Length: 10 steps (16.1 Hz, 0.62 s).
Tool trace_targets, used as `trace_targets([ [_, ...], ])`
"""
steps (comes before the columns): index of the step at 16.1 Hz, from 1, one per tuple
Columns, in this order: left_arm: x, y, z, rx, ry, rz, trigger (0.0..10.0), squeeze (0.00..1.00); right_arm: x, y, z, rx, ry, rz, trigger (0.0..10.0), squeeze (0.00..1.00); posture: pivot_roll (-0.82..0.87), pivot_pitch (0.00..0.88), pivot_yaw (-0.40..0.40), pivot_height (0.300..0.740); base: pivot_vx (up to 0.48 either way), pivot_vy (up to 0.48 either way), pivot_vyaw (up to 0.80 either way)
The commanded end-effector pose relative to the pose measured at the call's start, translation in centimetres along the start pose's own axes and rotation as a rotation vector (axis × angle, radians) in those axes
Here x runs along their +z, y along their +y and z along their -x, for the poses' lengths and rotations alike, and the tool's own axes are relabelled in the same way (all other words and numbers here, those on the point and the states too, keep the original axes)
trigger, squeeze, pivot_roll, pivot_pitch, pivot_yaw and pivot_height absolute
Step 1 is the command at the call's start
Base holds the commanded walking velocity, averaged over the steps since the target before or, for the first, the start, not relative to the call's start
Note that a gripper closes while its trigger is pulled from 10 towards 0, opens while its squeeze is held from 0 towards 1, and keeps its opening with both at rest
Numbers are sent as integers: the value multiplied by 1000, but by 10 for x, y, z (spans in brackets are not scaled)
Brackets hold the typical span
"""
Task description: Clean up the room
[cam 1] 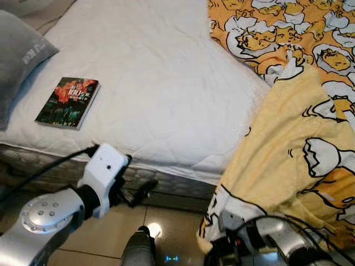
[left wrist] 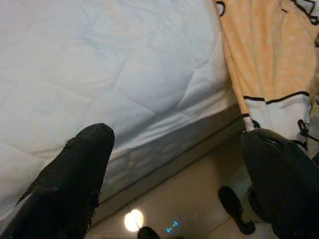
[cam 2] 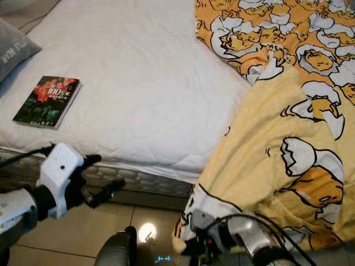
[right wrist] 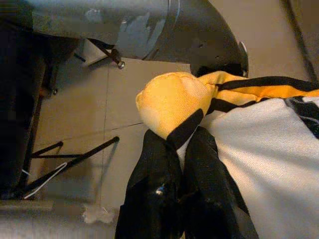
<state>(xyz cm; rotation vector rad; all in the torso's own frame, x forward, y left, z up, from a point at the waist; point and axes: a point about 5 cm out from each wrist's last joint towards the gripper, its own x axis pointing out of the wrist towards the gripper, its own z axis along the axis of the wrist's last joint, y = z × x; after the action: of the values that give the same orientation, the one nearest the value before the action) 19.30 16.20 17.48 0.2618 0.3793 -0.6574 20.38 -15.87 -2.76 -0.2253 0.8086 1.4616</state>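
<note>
Yellow egg-print blanket (cam 1: 299, 149) droops off the bed's (cam 1: 161, 105) near right edge, its corner pinched in the right gripper's (right wrist: 182, 144) closed jaws; keep that pinch and lift evenly, while the left gripper (left wrist: 174, 164) hovers wide open, empty.

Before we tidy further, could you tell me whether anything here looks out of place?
The yellow blanket hangs off the mattress toward the floor, its corner pinched in the right gripper. A book lies loose on the mattress.
</note>
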Motion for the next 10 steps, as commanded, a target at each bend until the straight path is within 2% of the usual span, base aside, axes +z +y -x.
trace_targets([
  [1,0,-4,2,-13,6,-8,10000,125,6,-3,-3,-26,0,37,4510,0,365,213,17,740,0,0,0],
  [2,0,-4,2,-13,6,-8,10000,125,6,-3,-3,-26,0,37,4510,0,365,213,17,740,0,0,0],
  [3,1,-4,1,-14,4,-9,10000,125,22,-11,-1,-81,-57,51,10000,1000,366,210,17,740,0,0,0],
  [5,1,-4,1,-14,2,-9,10000,125,37,-18,3,-115,-120,50,10000,1000,367,208,17,740,0,0,0],
  [7,1,-5,2,-13,2,-7,10000,122,66,-32,10,-175,-253,56,10000,1000,365,208,19,740,0,0,0],
  [8,1,-5,2,-13,2,-7,10000,122,66,-32,10,-175,-253,56,10000,1000,365,208,19,740,0,0,0],
  [9,1,-5,1,-16,2,-6,10000,125,78,-36,14,-193,-304,56,10000,1000,363,207,20,740,0,0,0],
  [10,2,-5,0,-19,0,-5,10000,129,91,-43,17,-228,-375,5,10000,1000,360,209,22,740,0,0,0],
])
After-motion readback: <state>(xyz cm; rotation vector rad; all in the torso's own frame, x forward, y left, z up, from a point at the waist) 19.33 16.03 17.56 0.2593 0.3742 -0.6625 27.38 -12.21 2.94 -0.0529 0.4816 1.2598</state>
